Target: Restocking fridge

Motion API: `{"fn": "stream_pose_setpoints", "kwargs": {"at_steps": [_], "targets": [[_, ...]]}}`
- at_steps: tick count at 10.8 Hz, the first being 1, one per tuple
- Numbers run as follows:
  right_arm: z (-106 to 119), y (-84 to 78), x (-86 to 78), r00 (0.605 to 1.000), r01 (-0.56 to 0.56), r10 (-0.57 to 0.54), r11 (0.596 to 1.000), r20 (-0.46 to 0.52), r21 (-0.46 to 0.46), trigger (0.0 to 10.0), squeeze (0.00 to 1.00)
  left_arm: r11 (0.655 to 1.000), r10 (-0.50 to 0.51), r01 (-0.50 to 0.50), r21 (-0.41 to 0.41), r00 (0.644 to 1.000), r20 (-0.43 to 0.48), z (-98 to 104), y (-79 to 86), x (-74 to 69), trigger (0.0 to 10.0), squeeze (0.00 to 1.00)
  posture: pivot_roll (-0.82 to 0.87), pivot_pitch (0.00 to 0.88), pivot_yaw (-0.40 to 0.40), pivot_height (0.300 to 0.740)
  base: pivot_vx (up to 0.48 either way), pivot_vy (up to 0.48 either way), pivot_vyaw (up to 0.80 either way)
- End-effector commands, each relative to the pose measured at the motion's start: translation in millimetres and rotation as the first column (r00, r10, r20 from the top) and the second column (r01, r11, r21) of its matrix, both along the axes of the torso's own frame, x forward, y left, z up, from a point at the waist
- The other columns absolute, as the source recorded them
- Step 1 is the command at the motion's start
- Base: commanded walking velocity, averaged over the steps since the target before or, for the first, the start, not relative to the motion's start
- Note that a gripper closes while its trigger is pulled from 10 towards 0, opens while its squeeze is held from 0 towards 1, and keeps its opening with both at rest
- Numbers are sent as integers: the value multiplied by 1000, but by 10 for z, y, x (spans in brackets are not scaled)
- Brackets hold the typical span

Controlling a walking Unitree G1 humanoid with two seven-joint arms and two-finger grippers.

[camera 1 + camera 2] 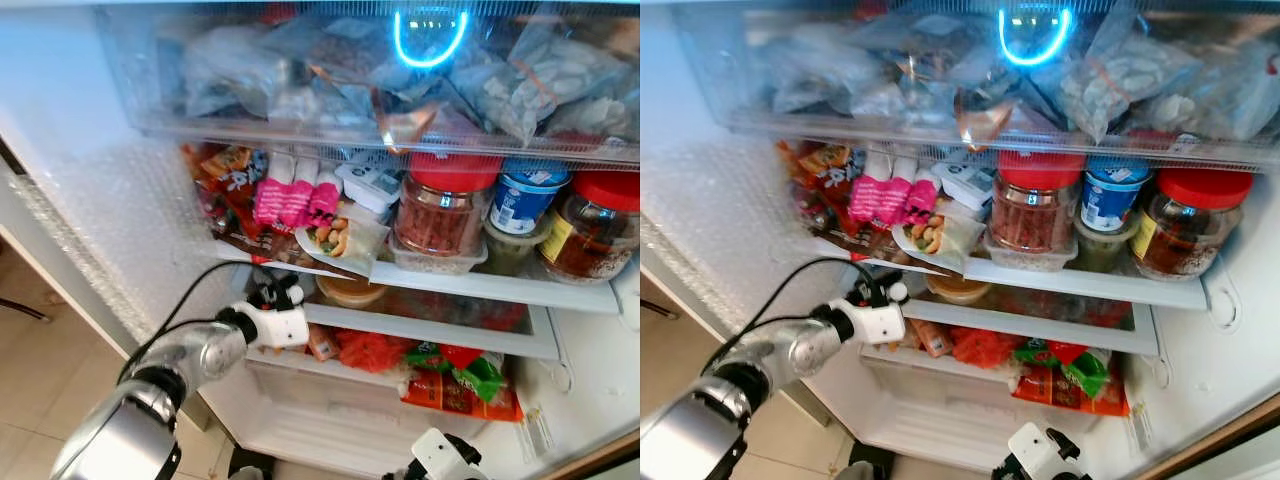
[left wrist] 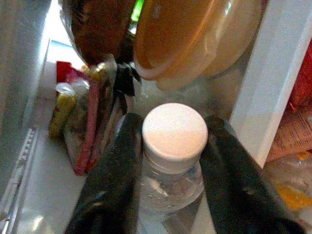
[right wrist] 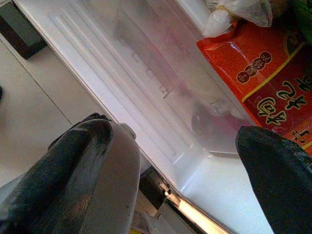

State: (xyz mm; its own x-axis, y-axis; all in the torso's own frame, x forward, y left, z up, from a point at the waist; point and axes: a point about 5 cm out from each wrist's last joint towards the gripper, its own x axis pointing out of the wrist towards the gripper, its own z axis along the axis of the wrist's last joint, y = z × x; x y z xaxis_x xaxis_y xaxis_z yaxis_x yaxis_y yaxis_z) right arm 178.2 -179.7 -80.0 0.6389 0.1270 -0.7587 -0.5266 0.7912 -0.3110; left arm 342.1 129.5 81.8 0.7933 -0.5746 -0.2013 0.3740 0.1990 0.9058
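Note:
A small clear bottle (image 2: 174, 146) with a white cap (image 1: 898, 291) sits between the two black fingers (image 2: 114, 175) of my left gripper (image 1: 275, 292), which is shut on its neck. That gripper reaches into the open fridge at the left end of the second shelf, just under the white shelf (image 1: 480, 285) and beside an orange bowl (image 1: 350, 290). Low at the fridge's bottom edge, my right gripper (image 3: 173, 131) stands open with nothing between its fingers, facing the clear bottom drawer (image 3: 161, 73).
The upper shelf carries red-lidded jars (image 1: 440, 210), a blue-and-white tub (image 1: 525, 195), pink packets (image 1: 295, 195) and a wrapped snack. Bagged food fills the top drawer (image 1: 380, 80). Red and green packets (image 1: 460, 390) lie lower right. Tiled floor (image 1: 40, 370) is to the left.

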Motion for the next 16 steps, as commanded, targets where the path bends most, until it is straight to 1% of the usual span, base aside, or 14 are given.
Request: {"fn": "stream_pose_setpoints", "kwargs": {"at_steps": [1, 2, 7, 9, 10, 11, 12, 13, 14, 15, 16], "targets": [[-334, -91, -859, 945, -15, -8, 998, -326, -67, 10000, 0, 998, 24, -21, 57, 998, -55, -104, 93, -38, 10000, 694, -168, 165, 88, 618, 0, 0, 0], [-334, -94, -861, 945, -16, -8, 998, -326, -69, 10000, 0, 998, 28, -26, 54, 998, -49, -78, 86, -16, 10000, 1000, -169, 167, 88, 618, 0, 0, 0], [-332, -108, -860, 946, -22, -4, 997, -325, -75, 10000, 0, 999, 54, -53, 12, 997, -53, -51, 67, 9, 10000, 1000, -174, 169, 81, 618, 0, 0, 0], [-332, -106, -857, 946, -24, -3, 997, -324, -77, 10000, 0, 999, 47, -47, 16, 998, -41, -38, 52, 15, 10000, 1000, -175, 162, 83, 618, 0, 0, 0], [-332, -107, -856, 946, -23, -4, 997, -323, -78, 10000, 0, 999, 45, -45, 18, 999, -14, -4, 36, 37, 10000, 1000, -175, 162, 83, 618, 0, 0, 0], [-332, -107, -856, 947, -22, -5, 997, -322, -79, 10000, 0, 999, 40, -40, 13, 999, 4, 26, 19, 51, 10000, 0, -173, 159, 83, 618, 0, 0, 0], [-331, -107, -853, 947, -24, -3, 996, -323, -80, 10000, 0, 999, 32, -32, -1, 999, 16, 54, -1, 60, 10000, 0, -172, 156, 84, 618, 0, 0, 0], [-331, -106, -848, 947, -26, -2, 996, -322, -81, 10000, 0, 998, 33, -32, -48, 999, 14, 78, -22, 59, 10000, 0, -171, 150, 86, 618, 0, 0, 0], [-330, -103, -841, 947, -27, -1, 996, -321, -82, 10000, 0, 990, 50, -51, -129, 999, -11, 65, -26, 33, 10000, 0, -170, 144, 89, 618, 0, 0, 0], [-329, -100, -835, 948, -32, 3, 996, -319, -84, 10000, 0, 977, 46, -53, -206, 998, -35, 43, -46, -11, 10000, 0, -167, 138, 89, 618, 0, 0, 0], [-328, -99, -830, 948, -37, 7, 995, -318, -88, 10000, 0, 962, 43, -55, -266, 998, -51, 0, -56, -68, 10000, 0, -163, 132, 89, 618, 0, 0, 0]]}}
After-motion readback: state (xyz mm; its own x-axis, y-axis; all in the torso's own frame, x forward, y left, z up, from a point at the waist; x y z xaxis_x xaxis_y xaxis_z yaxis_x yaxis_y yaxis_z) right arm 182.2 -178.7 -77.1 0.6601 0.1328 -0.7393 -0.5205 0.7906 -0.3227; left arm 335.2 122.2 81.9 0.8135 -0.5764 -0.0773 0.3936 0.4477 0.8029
